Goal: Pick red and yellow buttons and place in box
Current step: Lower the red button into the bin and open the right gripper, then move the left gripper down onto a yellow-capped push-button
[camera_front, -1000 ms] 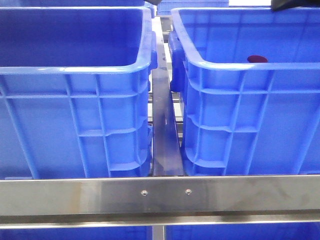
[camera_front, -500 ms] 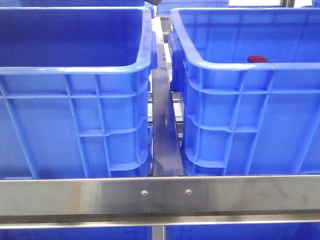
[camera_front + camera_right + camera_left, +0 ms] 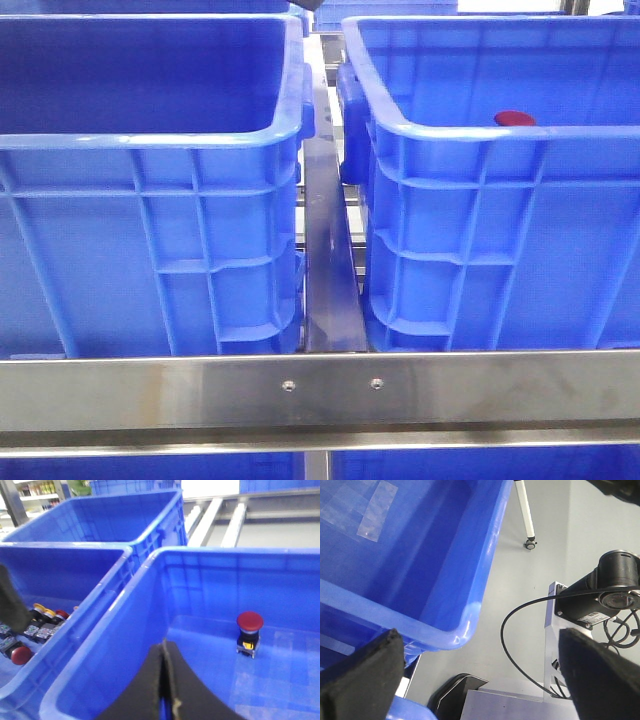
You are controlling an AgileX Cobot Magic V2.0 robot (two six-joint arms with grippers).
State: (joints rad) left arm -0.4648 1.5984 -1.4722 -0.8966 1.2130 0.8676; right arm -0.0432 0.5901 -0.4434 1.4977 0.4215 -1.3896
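Observation:
A red button [image 3: 249, 630] stands alone on the floor of the right blue box [image 3: 225, 550]; in the front view its red cap [image 3: 514, 118] just shows above that box's rim [image 3: 480, 132]. In the right wrist view my right gripper [image 3: 162, 680] hangs over this box's near side, shut with nothing between its fingers. The left crate [image 3: 65, 550] holds several buttons [image 3: 46, 619], some yellow-capped [image 3: 48, 612], and some red [image 3: 21, 655]. My left gripper [image 3: 480, 680] is open and empty, beside a blue crate's outer corner [image 3: 465, 625]. A dark part of my left gripper shows at the top edge of the front view.
A steel rail [image 3: 320, 390] crosses in front of both crates and a metal bar [image 3: 328, 250] runs between them. More blue crates [image 3: 105, 520] stand behind. In the left wrist view, a black camera on a bracket [image 3: 605, 592] and a cable [image 3: 520, 645] lie over grey floor.
A dark part of an arm at the front view's top right edge a second ago has left the view. The crates and the red button have not moved.

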